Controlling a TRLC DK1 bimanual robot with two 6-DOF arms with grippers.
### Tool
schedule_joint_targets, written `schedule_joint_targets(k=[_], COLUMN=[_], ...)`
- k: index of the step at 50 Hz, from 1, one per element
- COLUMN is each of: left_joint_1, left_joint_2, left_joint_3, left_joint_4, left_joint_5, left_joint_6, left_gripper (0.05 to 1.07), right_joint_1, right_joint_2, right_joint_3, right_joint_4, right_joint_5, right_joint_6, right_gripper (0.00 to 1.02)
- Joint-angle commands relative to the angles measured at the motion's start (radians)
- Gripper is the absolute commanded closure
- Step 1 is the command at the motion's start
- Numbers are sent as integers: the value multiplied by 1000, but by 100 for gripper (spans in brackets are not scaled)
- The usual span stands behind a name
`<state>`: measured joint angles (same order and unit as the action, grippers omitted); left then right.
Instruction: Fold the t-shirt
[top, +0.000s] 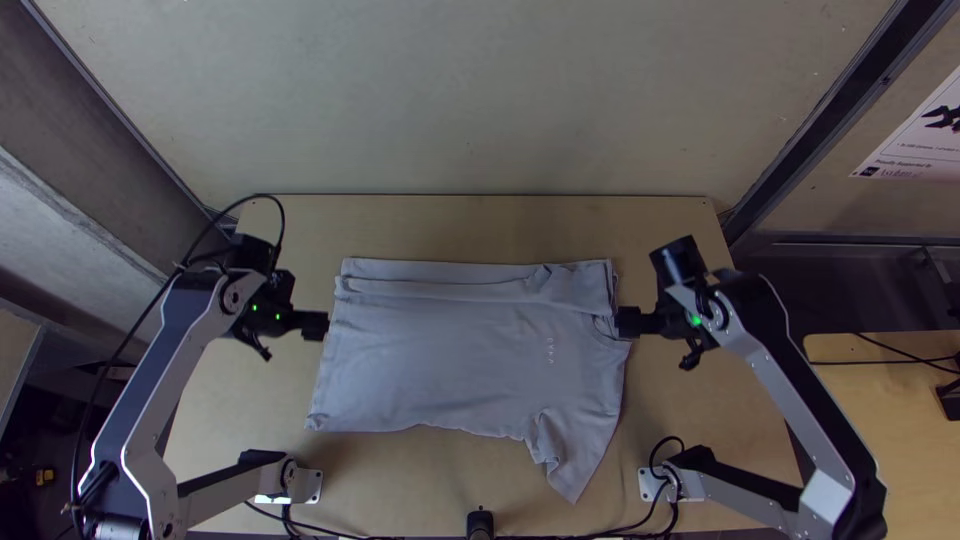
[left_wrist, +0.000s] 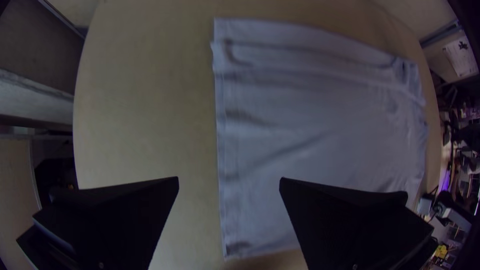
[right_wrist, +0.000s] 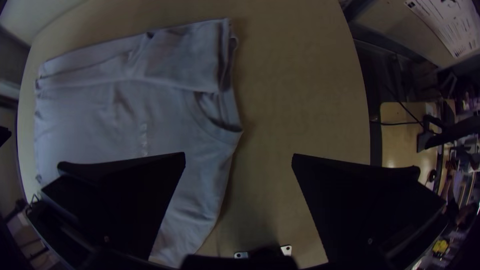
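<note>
So the grey t-shirt (top: 450, 350) is lying flat on the tabletop (top: 250, 400) between the two sets of fingers, far side folded over in a long strip, a bit rumpled. Its near sleeve (top: 570, 455) pokes out on the near side of the right fingers. Left gripper (top: 316, 325) hangs at the hem end, right gripper (top: 628, 322) at the collar end (right_wrist: 220, 125). Both have their fingers wide apart, with nothing gripped.
</note>
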<state>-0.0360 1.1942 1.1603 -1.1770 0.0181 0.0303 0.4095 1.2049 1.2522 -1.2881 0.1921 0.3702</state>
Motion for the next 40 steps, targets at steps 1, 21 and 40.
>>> schedule_joint_targets(k=[1,21,40], left_joint_1=[-30,-90,-131], left_joint_2=[-82,-193,36], left_joint_3=[-103,-372,-424], left_joint_4=[-59,-161,-82], left_joint_5=[6,-27,-55], left_joint_6=[31,100,105], left_gripper=[10,11,20], right_joint_1=[68,157,183], right_joint_2=[-67,-171,-179], right_joint_3=[-60,-208,-310], right_joint_4=[-20,-77,-48], right_joint_5=[4,-181,-189], right_joint_6=[41,82,56], right_gripper=[4,5,5])
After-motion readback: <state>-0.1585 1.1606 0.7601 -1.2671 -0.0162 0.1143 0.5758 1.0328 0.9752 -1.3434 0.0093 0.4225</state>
